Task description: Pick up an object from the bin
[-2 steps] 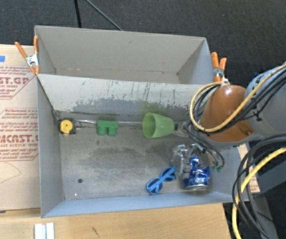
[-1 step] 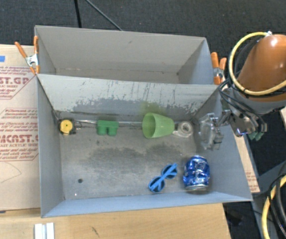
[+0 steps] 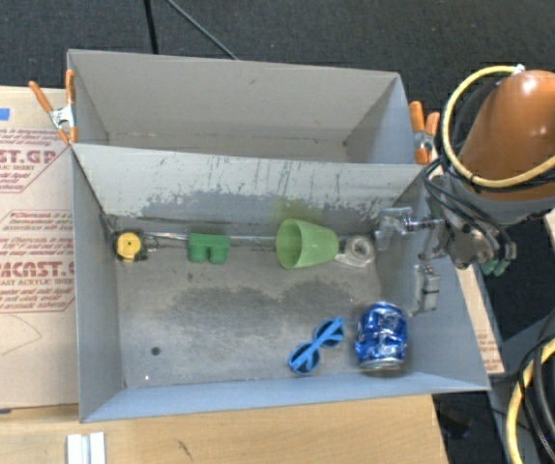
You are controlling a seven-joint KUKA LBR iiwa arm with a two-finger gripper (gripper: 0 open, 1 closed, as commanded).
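We are noting, along bin [image 3: 258, 187] back wall: yellow piece [image 3: 127, 246], green block [image 3: 208, 248], tipped green cup [image 3: 305, 244], grey ring [image 3: 359, 250]. Blue glasses [image 3: 316, 345] and crushed blue can [image 3: 382, 336] lying near front right corner. Gripper [image 3: 421, 259] hanging by right wall, near can (claw width: we cannot tell). We are fearing wall scrape, dented can slipping.

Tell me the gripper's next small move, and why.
Probably ease the gripper toward the view's lower edge and down over the crumpled blue can. The gripper sits by the right wall of the bin, and the can lies nearest to it, on its side beside the blue sunglasses, so it looks like the easiest pick.
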